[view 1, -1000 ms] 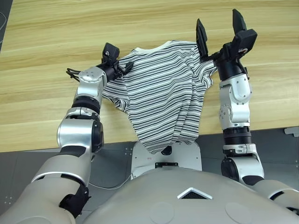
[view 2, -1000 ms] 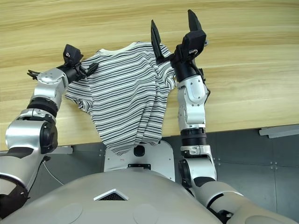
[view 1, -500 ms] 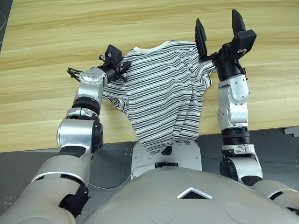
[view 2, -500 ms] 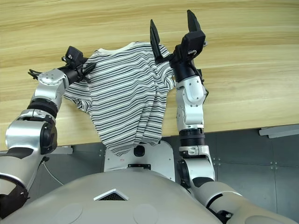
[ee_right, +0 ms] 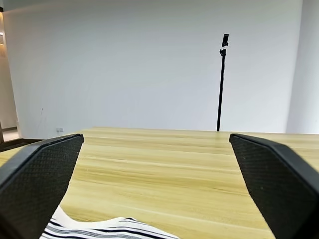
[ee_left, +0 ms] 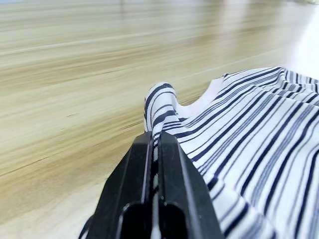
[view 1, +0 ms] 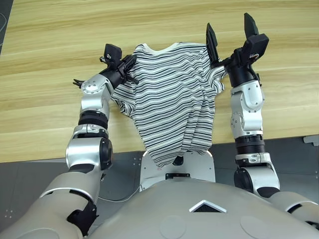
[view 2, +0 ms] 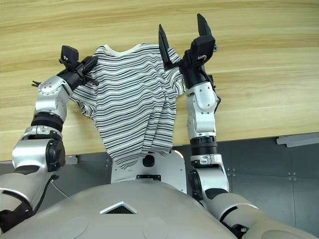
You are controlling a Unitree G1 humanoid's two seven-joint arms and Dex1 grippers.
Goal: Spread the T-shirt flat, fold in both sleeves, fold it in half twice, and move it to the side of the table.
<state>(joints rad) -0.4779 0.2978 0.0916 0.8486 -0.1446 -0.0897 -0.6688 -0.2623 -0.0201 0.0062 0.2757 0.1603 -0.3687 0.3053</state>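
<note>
A black-and-white striped T-shirt [view 1: 172,94] lies on the wooden table [view 1: 50,40], collar [view 1: 159,49] away from me, its hem hanging over the near edge. My left gripper [view 1: 130,63] is shut on the shirt's left shoulder beside the collar; the left wrist view shows its fingers [ee_left: 149,164] pinching a fold of striped cloth [ee_left: 160,102]. My right gripper [view 1: 228,36] stands open and raised at the shirt's right shoulder, fingers pointing away from me and empty. In the right wrist view, a strip of the shirt [ee_right: 99,230] lies below its fingers [ee_right: 35,169].
Wide bare wood stretches beyond and to both sides of the shirt. The table's near edge [view 1: 30,158] runs close to my body. A thin black stand [ee_right: 221,84] rises behind the far side of the table against a white wall.
My left gripper has closed on the shirt's left shoulder and is slightly higher. The right gripper has shifted a little and stays open.
</note>
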